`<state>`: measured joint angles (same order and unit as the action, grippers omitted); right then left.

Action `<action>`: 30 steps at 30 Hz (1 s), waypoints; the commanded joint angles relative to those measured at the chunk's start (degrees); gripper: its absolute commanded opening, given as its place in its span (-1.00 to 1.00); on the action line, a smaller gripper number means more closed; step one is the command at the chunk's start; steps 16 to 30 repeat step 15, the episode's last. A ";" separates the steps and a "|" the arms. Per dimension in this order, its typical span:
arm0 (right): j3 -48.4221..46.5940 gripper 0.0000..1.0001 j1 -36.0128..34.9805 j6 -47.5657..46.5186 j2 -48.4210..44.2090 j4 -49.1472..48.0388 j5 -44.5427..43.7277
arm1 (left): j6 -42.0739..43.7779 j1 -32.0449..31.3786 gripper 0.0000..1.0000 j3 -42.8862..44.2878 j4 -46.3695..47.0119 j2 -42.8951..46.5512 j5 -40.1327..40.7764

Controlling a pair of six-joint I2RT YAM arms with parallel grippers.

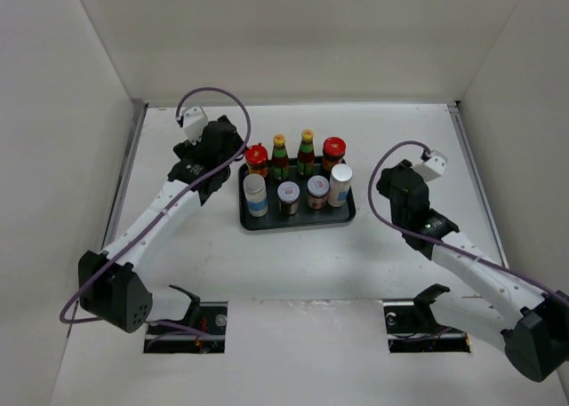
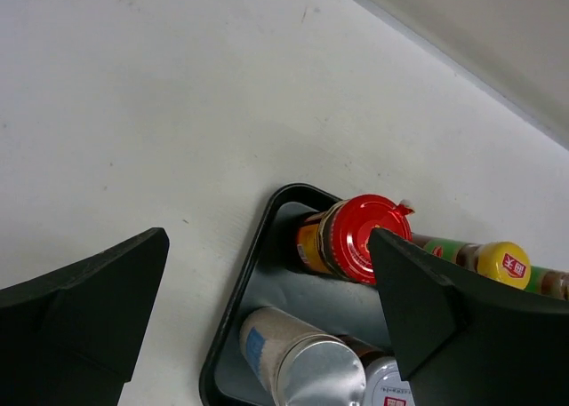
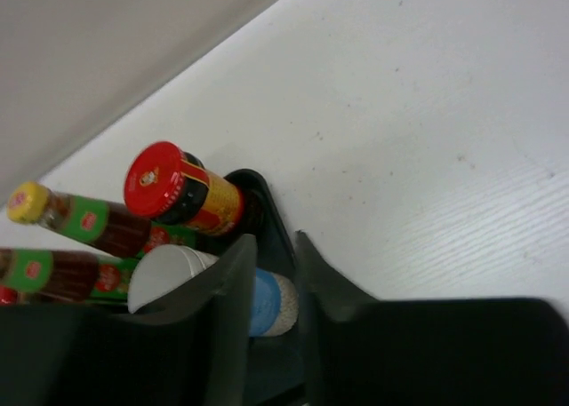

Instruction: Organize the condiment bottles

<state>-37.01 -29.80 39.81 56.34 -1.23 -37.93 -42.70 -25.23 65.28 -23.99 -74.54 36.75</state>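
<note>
Eight condiment bottles stand in a black tray [image 1: 298,219]. The back row holds a red-capped jar [image 1: 256,157], two green yellow-capped bottles [image 1: 279,155] [image 1: 306,151] and a second red-capped jar [image 1: 333,152]. The front row holds a white cylinder [image 1: 255,195], two grey-lidded jars [image 1: 288,196] [image 1: 317,192] and a second white cylinder [image 1: 340,184]. My left gripper [image 1: 216,150] [image 2: 267,237] is open and empty, just left of the tray's back left corner. My right gripper [image 1: 389,182] [image 3: 276,239] is empty, with only a narrow gap between its jaws, right of the tray.
White walls enclose the table on the left, back and right. Two square openings [image 1: 187,326] [image 1: 427,326] sit by the arm bases at the near edge. A metal strip [image 1: 129,171] runs along the table's left side.
</note>
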 commanded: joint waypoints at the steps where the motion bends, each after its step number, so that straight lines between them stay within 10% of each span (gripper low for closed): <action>1: -2.98 -0.74 1.36 2.11 -2.89 4.83 -1.97 | -1.95 1.19 1.00 2.85 -11.35 0.10 -1.42; 6: -0.52 -0.84 2.25 -1.04 -4.13 5.62 3.65 | -2.13 1.37 1.00 -6.28 -4.24 6.58 -2.82; 15: -3.06 -0.40 1.72 -0.79 -3.51 16.08 5.23 | -5.73 3.04 1.00 -25.62 5.17 24.96 -12.31; 30: -3.06 -0.40 1.72 -0.79 -3.51 16.08 5.23 | -5.73 3.04 1.00 -25.62 5.17 24.96 -12.31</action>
